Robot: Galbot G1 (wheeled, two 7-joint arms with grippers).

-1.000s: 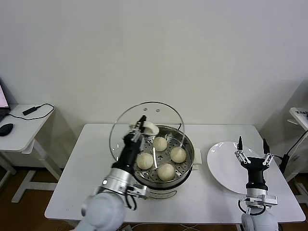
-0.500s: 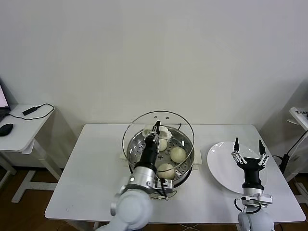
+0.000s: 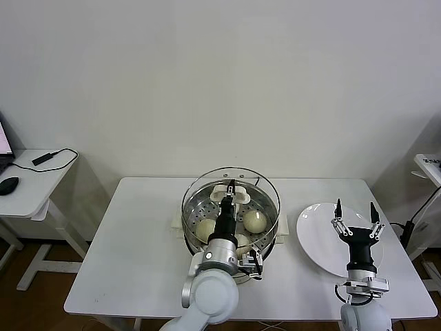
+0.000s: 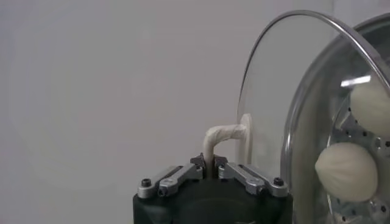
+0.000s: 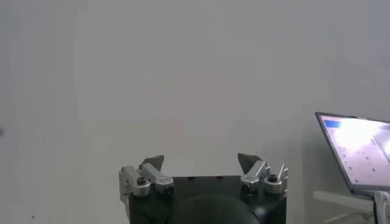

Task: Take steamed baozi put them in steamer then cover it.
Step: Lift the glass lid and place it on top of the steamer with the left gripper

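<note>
**Setting the cover square on the steamer**

The cover point(image 3: 231, 196) hangs directly over the steamer point(image 3: 195, 238), close above its rim and tilted a little, the far edge looking higher than the near one. To seat it well, my judgement is that it should be levelled first, centred so its metal rim matches the pot's rim all round, then eased straight down before the grip is let go; dropping it while tilted could make it slide off to one side or chatter on the steel.

The cover is a clear glass disc with a metal rim and a white loop handle point(image 4: 224, 137) at its centre, about as wide as the pot. Through it the steamed baozi point(image 3: 254, 221) show as smooth cream domes resting on the perforated tray; three can be made out in the head view, and the arm may hide another.

The left gripper point(image 4: 210, 163) is clamped on that handle, its fingers pinched together around the loop. The right gripper point(image 3: 355, 219) waits well apart, above the white plate point(image 3: 313, 238) on the table point(image 3: 124, 255), jaws spread wide and holding nothing.
</note>
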